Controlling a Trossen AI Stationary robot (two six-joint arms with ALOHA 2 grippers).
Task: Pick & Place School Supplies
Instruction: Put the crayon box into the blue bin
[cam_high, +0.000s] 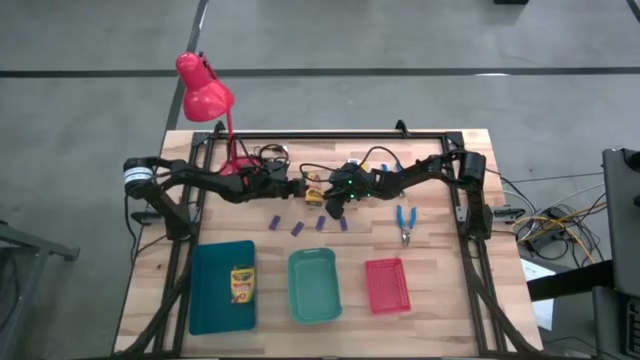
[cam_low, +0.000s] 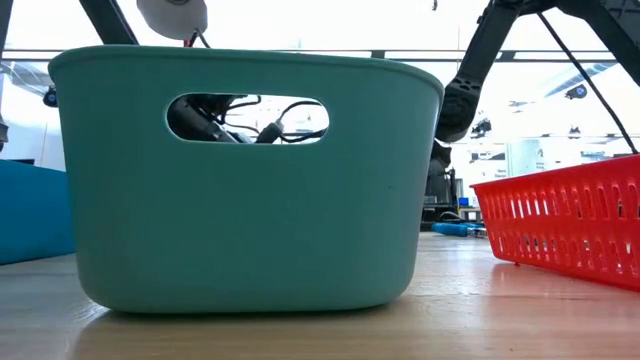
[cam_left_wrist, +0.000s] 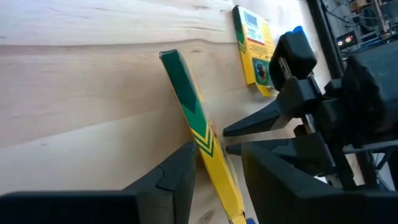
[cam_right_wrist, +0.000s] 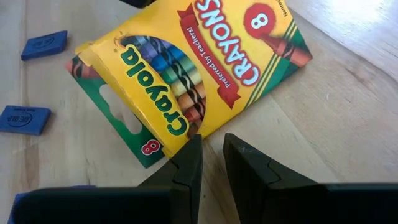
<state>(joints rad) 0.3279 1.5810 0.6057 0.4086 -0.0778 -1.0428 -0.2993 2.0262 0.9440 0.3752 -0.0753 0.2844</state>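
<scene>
A yellow-green crayon box (cam_left_wrist: 199, 134) stands on edge between the fingers of my left gripper (cam_left_wrist: 217, 158), which is part open round it at the table's middle (cam_high: 303, 187). My right gripper (cam_right_wrist: 212, 140) faces the box's printed face (cam_right_wrist: 205, 68), its fingers a narrow gap apart with nothing between them. A second crayon box (cam_left_wrist: 254, 53) lies on the table just beyond. A third (cam_high: 242, 284) lies in the blue tray (cam_high: 205, 300). Several purple blocks (cam_high: 297, 228) and blue-handled pliers (cam_high: 405, 222) lie on the wood. My left gripper is part open round the crayon box, one finger on each side, slanting down from the table's left. The box runs lengthwise out past the fingertips, a narrow side up and tilted. Whether its lower edge touches the table does not show. Whether my right gripper's fingertips (cam_right_wrist: 193, 155) touch the lower corner of the box's printed face (cam_right_wrist: 189, 127), I cannot tell.
Along the near edge stand the blue tray, a green tray (cam_high: 314, 300) and a red mesh tray (cam_high: 387, 284). A red desk lamp (cam_high: 205, 90) stands at the far left. Cables lie behind the grippers. Bare wood lies between the blocks and the trays.
</scene>
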